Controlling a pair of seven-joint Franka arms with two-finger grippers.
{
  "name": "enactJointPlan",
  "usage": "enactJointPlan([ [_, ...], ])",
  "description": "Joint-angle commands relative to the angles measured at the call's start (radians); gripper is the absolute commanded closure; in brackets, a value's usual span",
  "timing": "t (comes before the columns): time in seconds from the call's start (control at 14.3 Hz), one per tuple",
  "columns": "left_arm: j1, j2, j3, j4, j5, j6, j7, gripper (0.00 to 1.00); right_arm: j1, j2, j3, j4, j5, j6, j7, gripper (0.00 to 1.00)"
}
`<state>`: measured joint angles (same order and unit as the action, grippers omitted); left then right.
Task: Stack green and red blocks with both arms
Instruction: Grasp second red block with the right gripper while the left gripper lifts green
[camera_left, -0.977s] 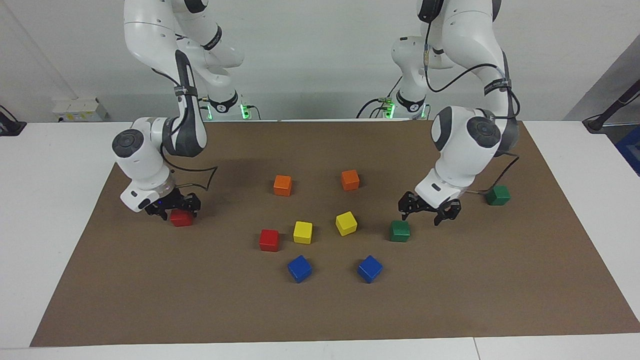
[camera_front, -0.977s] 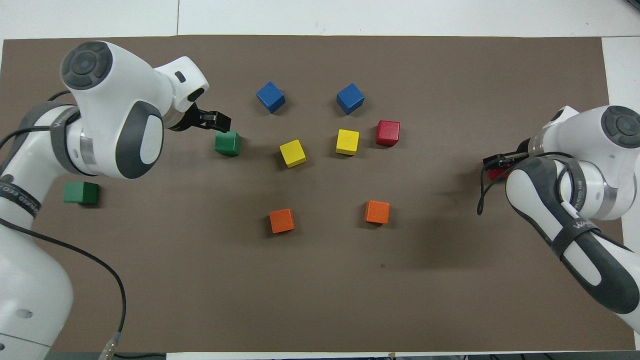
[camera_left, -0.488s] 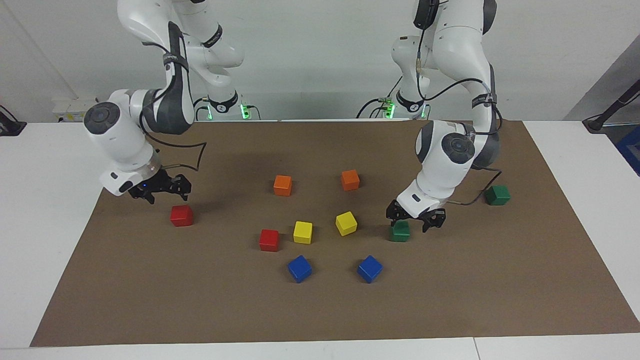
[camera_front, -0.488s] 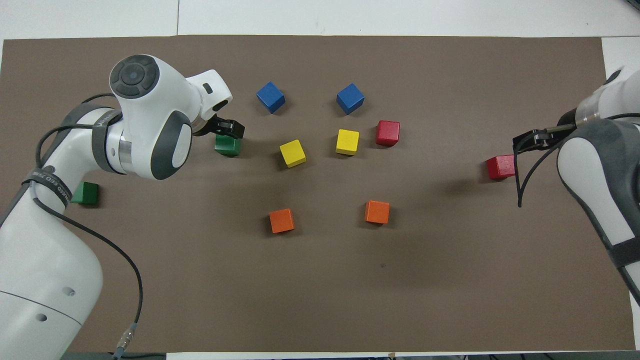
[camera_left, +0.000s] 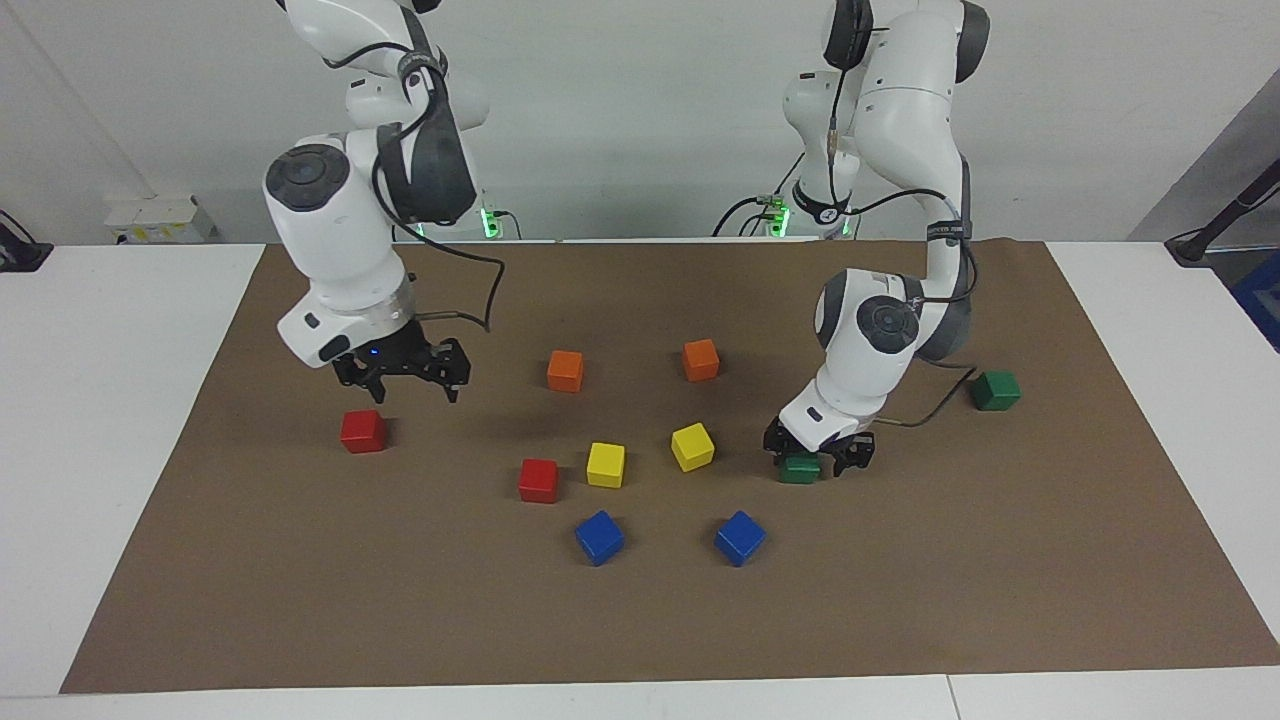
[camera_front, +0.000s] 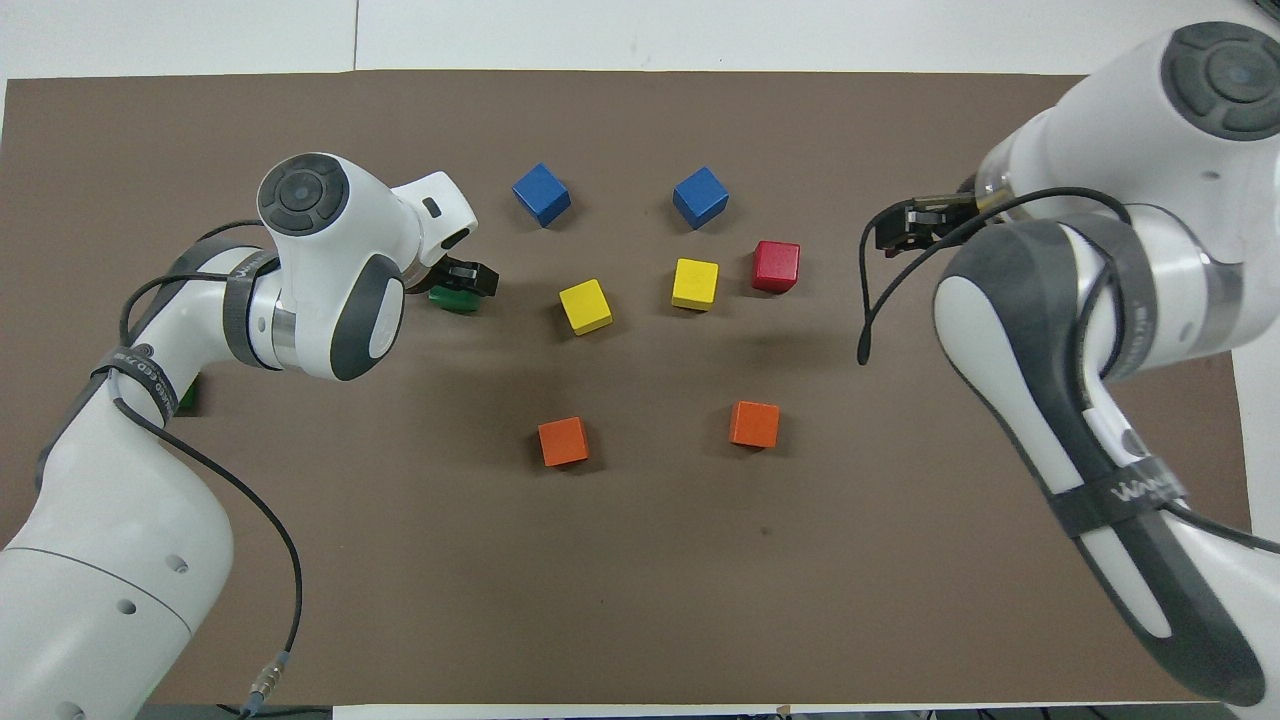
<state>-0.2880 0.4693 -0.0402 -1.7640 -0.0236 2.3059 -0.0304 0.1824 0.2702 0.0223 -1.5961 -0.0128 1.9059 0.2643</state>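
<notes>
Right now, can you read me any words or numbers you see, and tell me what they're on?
"WAN...": on the strap around the right arm; the rest curves out of sight.
On the strap around the left arm: print too blurred to read.
Blocks: no writing.

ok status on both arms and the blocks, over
Left gripper open, down around a green block. Right gripper open, empty, up over the mat near a red block. Nothing stacked, nothing in the way.
</notes>
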Motion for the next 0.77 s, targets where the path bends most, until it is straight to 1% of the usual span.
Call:
enactJointPlan([
  [0.0, -0.023, -0.018, 0.016, -0.040, 0.021, 0.058, -0.061, 0.38, 0.055, 0.121, 0.002, 0.136, -0.024, -0.013, 0.126, 0.05],
  [0.07, -0.023, -0.018, 0.016, -0.038, 0.021, 0.058, -0.062, 0.50, 0.065, 0.144, 0.002, 0.152, -0.024, -0.001, 0.151, 0.05],
  [0.14, -0.023, -0.018, 0.016, -0.038, 0.021, 0.058, -0.065, 0.71, 0.078, 0.170, 0.002, 0.175, -0.024, 0.005, 0.176, 0.05],
  [0.21, -0.023, -0.018, 0.016, -0.038, 0.021, 0.056, -0.063, 1.00, 0.086, 0.194, 0.002, 0.186, -0.024, 0.022, 0.205, 0.05],
  [0.35, -0.023, -0.020, 0.017, -0.029, 0.021, 0.037, -0.065, 1.00, 0.095, 0.227, 0.004, 0.189, -0.024, 0.054, 0.214, 0.05],
  [0.49, -0.014, -0.023, 0.019, 0.007, 0.019, -0.012, -0.078, 1.00, 0.100, 0.242, 0.004, 0.188, -0.023, 0.102, 0.220, 0.05],
  [0.56, -0.007, -0.035, 0.019, 0.029, 0.017, -0.055, -0.078, 1.00, 0.101, 0.250, 0.004, 0.186, -0.021, 0.137, 0.239, 0.05],
  [0.63, 0.006, -0.061, 0.020, 0.040, 0.016, -0.093, -0.074, 1.00, 0.104, 0.259, 0.004, 0.179, -0.016, 0.171, 0.254, 0.04],
  [0.7, 0.039, -0.096, 0.019, 0.038, 0.016, -0.129, -0.068, 1.00, 0.106, 0.271, 0.004, 0.180, -0.007, 0.183, 0.259, 0.04],
])
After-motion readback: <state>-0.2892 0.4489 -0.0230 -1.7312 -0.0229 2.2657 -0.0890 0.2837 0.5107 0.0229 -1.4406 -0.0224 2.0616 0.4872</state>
